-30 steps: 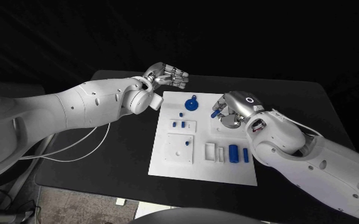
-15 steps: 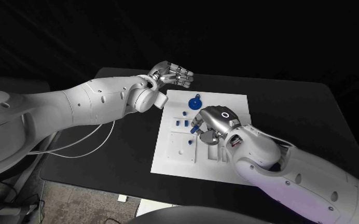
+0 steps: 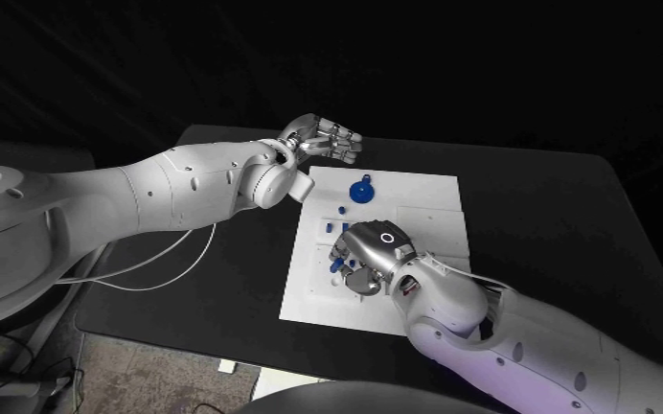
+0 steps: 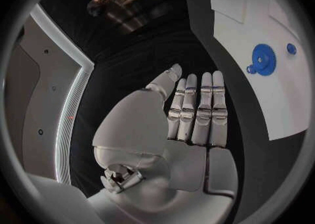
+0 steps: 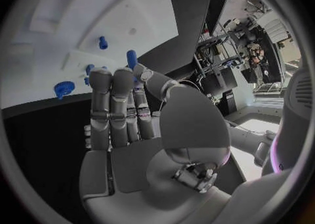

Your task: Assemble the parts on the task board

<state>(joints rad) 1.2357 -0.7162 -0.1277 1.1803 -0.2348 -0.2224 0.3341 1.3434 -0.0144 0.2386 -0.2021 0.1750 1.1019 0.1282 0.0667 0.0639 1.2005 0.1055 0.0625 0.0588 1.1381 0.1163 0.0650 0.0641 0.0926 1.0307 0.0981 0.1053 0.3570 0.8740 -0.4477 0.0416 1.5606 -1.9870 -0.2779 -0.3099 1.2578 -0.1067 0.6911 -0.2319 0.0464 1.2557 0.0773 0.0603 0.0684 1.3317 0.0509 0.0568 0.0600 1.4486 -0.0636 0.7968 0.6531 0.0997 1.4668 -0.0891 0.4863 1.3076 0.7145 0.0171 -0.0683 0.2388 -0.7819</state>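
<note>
The right hand [image 3: 365, 256] hangs low over the near left part of the board [image 3: 422, 198], and in its wrist view it pinches a small blue peg [image 5: 132, 58] between thumb and fingertip, the other fingers straight and close together. The left hand [image 3: 326, 139] is held above the table [image 3: 553, 213] just beyond the board's far left corner; its wrist view shows the fingers flat, side by side and holding nothing. The task looks early to middling. A blue gear [image 3: 360, 192] sits near the far edge of the board, and small blue pegs [image 3: 331, 229] stand in a block by the left edge, so some parts seem to be seated, though I cannot tell how firmly. The peg in the right hand is not yet placed; judging by where the hand hangs, it is meant for a hole in the near left block, which the hand hides in the head view. The near right part of the board lies under the right arm, so what is left there cannot be told. The next move likely calls for lining the peg upright over its hole before pressing down.
</note>
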